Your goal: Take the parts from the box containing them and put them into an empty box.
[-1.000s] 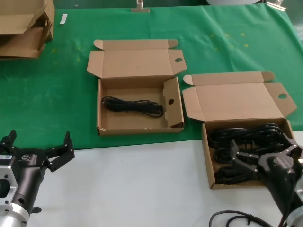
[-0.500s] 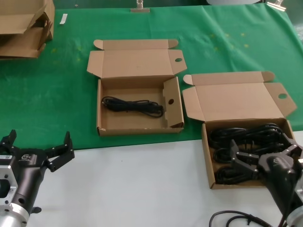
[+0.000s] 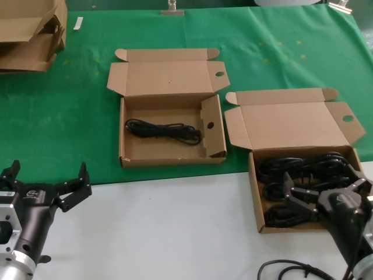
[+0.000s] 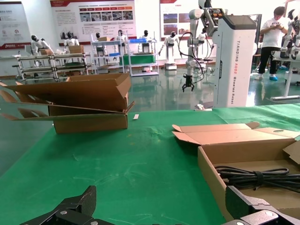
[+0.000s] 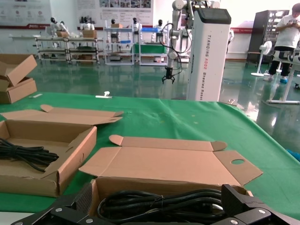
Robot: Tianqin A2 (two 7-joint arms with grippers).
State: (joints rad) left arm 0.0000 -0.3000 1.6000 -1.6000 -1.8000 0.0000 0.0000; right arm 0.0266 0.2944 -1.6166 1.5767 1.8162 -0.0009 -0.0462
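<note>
Green-cloth table [image 3: 70, 134] | right gripper [image 3: 326, 195] spread wide, holding nothing, over cables [image 3: 303, 169] in right-hand box [image 3: 254, 201] | cables limp, light: grasp mid-bundle | left gripper [image 3: 44, 184] open, idle, near left.

My right gripper [image 3: 323, 195] hovers over the cables [image 3: 303, 169] in the right box [image 3: 254, 192]; left of it, another box [image 3: 123, 134] holds one cable [image 3: 163, 130].

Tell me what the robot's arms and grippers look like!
Both are dark. The left gripper has two black angular fingers with small screws, on a black wrist with a white logo and silvery metal behind. The right gripper looks the same: black and chunky. A loose black cable curls beside it.
</note>
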